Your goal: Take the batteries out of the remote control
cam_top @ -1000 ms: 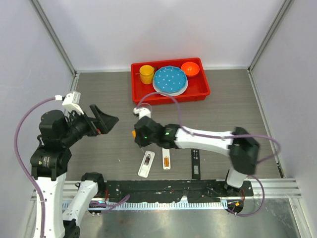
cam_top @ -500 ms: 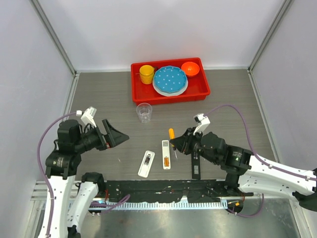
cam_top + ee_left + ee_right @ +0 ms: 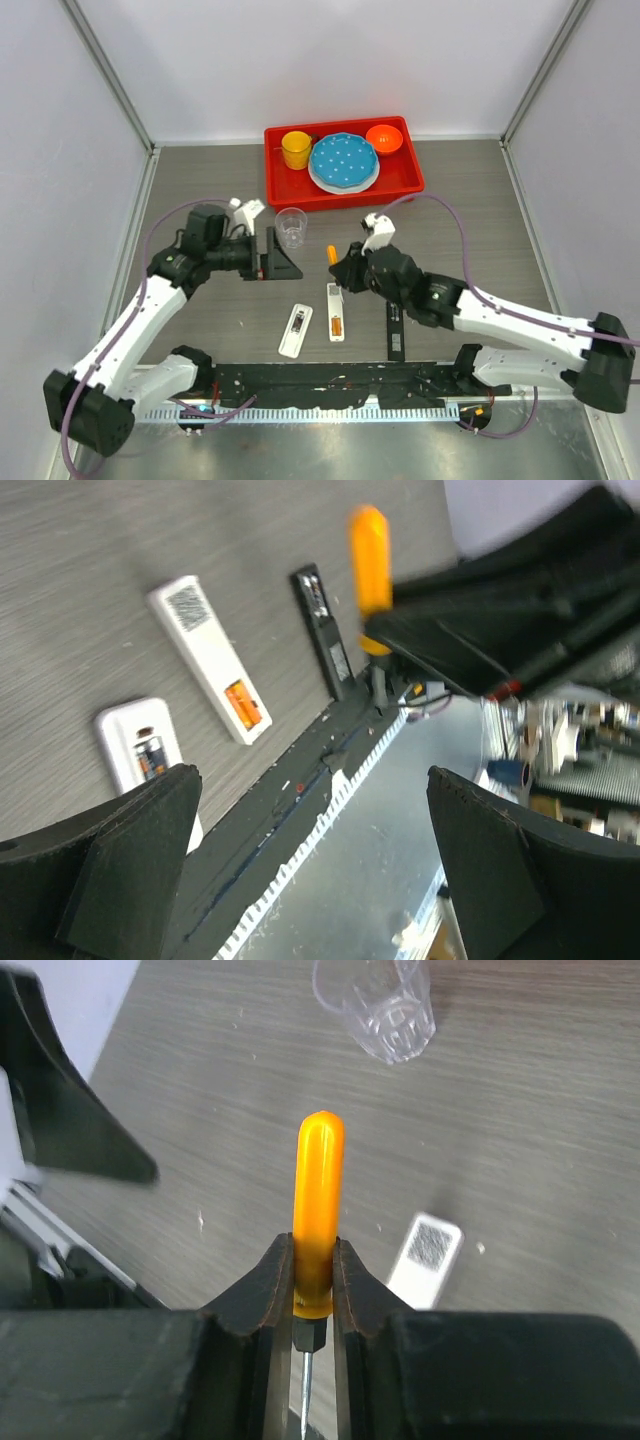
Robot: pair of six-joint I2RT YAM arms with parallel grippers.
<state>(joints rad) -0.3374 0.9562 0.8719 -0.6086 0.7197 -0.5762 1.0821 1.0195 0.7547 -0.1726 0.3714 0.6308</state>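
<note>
Two white remotes lie open at the front: one (image 3: 336,311) holds an orange battery (image 3: 337,325), the other (image 3: 295,331) holds dark batteries (image 3: 297,322). The left wrist view shows both remotes (image 3: 208,656) (image 3: 138,748) with the orange battery (image 3: 243,702) and the dark batteries (image 3: 150,757). My right gripper (image 3: 345,270) is shut on an orange-handled screwdriver (image 3: 331,254), held above the far end of the middle remote; in the right wrist view the screwdriver (image 3: 318,1200) sits between the fingers of that gripper (image 3: 313,1260). My left gripper (image 3: 277,262) is open and empty, left of the screwdriver.
A black remote part (image 3: 395,329) lies right of the white remotes. A clear cup (image 3: 291,226) stands just behind my left gripper. A red tray (image 3: 407,181) at the back holds a yellow cup, a blue plate and an orange bowl.
My left arm has swung right and forward toward the middle, near the cup. My right gripper has shifted right and slightly back with the screwdriver.
</note>
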